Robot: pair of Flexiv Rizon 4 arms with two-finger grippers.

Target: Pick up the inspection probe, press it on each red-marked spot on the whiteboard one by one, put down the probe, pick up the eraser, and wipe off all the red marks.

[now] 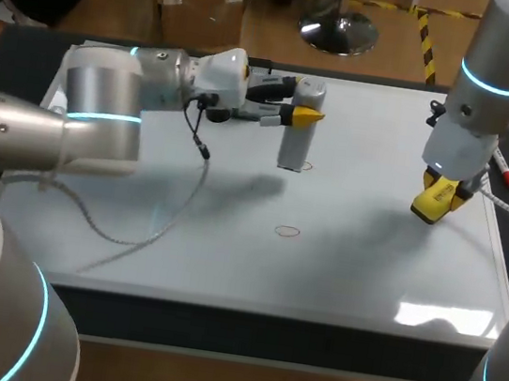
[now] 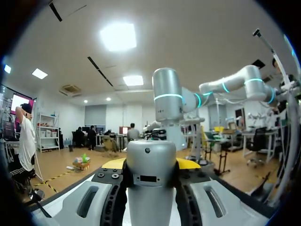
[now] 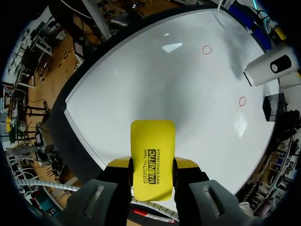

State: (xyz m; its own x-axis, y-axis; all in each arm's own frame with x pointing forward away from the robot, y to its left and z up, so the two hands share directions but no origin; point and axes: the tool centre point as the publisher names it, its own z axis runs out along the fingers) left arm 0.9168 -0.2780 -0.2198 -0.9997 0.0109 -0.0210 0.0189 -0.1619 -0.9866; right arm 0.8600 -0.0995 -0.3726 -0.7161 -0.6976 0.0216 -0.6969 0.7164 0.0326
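Observation:
The grey cylindrical inspection probe [image 1: 301, 126] stands upright over the far middle of the whiteboard [image 1: 367, 263], with my left gripper [image 1: 296, 113] shut on its upper part. Its lower end is right beside a red circle [image 1: 306, 167]; I cannot tell whether it touches the board. A second red circle [image 1: 287, 231] lies nearer the front. In the left wrist view the probe [image 2: 151, 183] fills the gap between the fingers of the left gripper [image 2: 150, 165]. My right gripper [image 1: 438, 199] hangs over the board's right side, shut on the yellow eraser [image 3: 153, 141]. The right wrist view shows both red circles [image 3: 207, 49] [image 3: 242, 100] and the probe [image 3: 270, 69].
A red-capped marker pen [image 1: 503, 173] lies along the board's right edge, just behind my right gripper. The left arm's cable [image 1: 188, 191] sags over the board's left half. Dark table edging [image 1: 263, 329] borders the front of the board.

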